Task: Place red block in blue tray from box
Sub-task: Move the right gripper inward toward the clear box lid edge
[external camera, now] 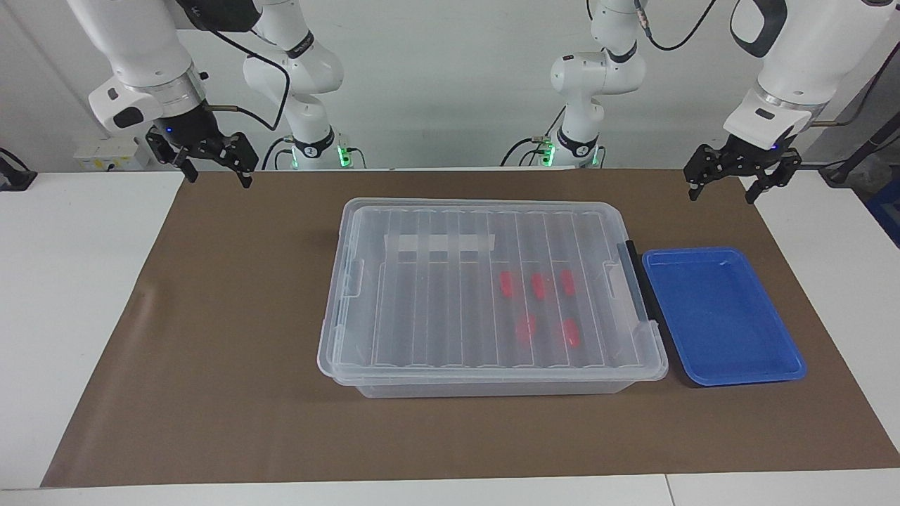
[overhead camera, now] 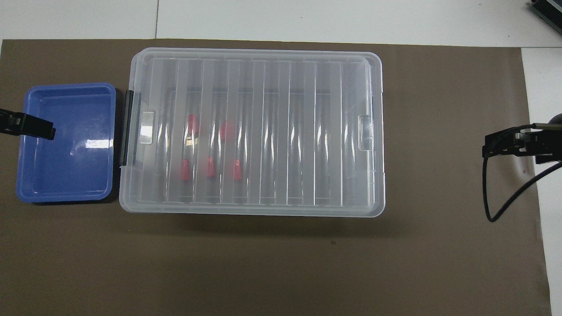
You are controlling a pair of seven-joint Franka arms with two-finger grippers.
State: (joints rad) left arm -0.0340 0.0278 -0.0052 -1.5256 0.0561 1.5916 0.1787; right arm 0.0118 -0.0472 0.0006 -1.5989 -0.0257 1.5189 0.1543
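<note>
The box (external camera: 394, 295) (overhead camera: 307, 131) is a large clear bin lying mid-mat with its ribbed lid on. Several red blocks show through the lid, among them one red block (external camera: 538, 285) (overhead camera: 210, 167), all toward the left arm's end. Beside that end of the box lies the blue tray (external camera: 721, 316) (overhead camera: 66, 166), with nothing in it. My left gripper (external camera: 724, 191) (overhead camera: 27, 125) hangs open, high over the mat's edge by the tray. At the right arm's end of the mat my right gripper (external camera: 218, 176) (overhead camera: 505, 145) hangs open and holds nothing. Neither gripper touches anything.
A black handle (external camera: 636, 281) (overhead camera: 128, 127) runs along the box's end that faces the tray. Whitish glints show on the lid. The brown mat (external camera: 211, 351) covers the white table. A black cable (overhead camera: 500, 206) loops down from the right gripper.
</note>
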